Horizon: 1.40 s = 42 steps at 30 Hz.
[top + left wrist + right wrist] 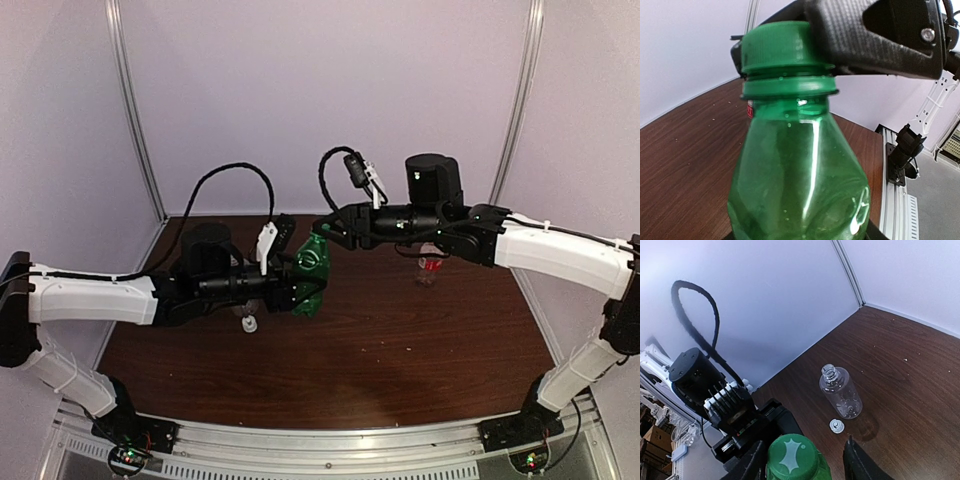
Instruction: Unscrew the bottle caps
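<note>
top external view showed the left gripper (298,290) clamped on the lower part of the green bottle (312,272), which it held tilted above the dark wooden table (400,360), neck pointing up and toward the right arm. the right gripper (323,237) reached in from the other side and sat over the bottle's top. behind the right arm, near the back of the table, stood a small bottle with red on it (430,268), partly hidden; whether it had its cap on could not be told.

left wrist view was filled by the green bottle, with the green cap (777,47) seated on the neck just above the collar ring. one black finger of the right gripper (875,35) lay against the cap's far side.

right wrist view looked down on the cap's top, which bore a pale leaf-like mark. the right jaws stood apart, one on each side of the cap: the left finger (752,462) was close against its rim, while a strip of table showed between the cap and the other finger (860,467), so the jaws were not pinched shut on it. beyond stood a clear bottle (841,392) with its neck open, and a small white cap (836,426) rested on the table just beside it.
</note>
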{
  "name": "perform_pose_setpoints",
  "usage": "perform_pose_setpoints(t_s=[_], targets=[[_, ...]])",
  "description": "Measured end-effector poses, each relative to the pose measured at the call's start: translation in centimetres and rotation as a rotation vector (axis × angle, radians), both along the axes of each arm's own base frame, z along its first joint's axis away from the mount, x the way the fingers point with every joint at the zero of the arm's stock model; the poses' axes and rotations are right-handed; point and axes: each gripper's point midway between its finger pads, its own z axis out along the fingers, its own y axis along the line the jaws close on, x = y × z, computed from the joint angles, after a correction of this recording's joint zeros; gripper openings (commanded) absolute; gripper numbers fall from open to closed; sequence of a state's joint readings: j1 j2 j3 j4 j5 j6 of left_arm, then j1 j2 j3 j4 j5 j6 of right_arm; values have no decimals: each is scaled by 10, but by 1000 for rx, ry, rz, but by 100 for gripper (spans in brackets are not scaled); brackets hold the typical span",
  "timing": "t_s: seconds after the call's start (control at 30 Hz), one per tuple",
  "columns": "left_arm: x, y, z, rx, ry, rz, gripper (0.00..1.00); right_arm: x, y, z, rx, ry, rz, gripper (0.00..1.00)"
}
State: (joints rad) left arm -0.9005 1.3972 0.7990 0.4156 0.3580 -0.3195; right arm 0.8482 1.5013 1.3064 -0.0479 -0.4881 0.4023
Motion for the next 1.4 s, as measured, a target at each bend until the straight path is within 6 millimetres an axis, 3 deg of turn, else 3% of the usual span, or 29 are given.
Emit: perform_pose_setpoints(t_s=[0.43,0.57,0.8,1.07,1.23,1.4], targets=[[3,2,-4,19,2,19,32,-1,6,-3,5,6,16,14],[2,2,-3,17,0,15,32,-1,6,-3,8,-9,21,9],[-8,-1,6,-22,-11,-71,33,-13,7,7,22,-84,109,8],[-59,-3,38,-134,-60,-382,33,-71,4,41,99,-283,443,13],[-93,-1,47,-182,-57,-580,33,-105,1,49,138,-361,652,19],[-109,0,50,-211,-32,-683,33,-120,-1,51,162,-395,776,25]])
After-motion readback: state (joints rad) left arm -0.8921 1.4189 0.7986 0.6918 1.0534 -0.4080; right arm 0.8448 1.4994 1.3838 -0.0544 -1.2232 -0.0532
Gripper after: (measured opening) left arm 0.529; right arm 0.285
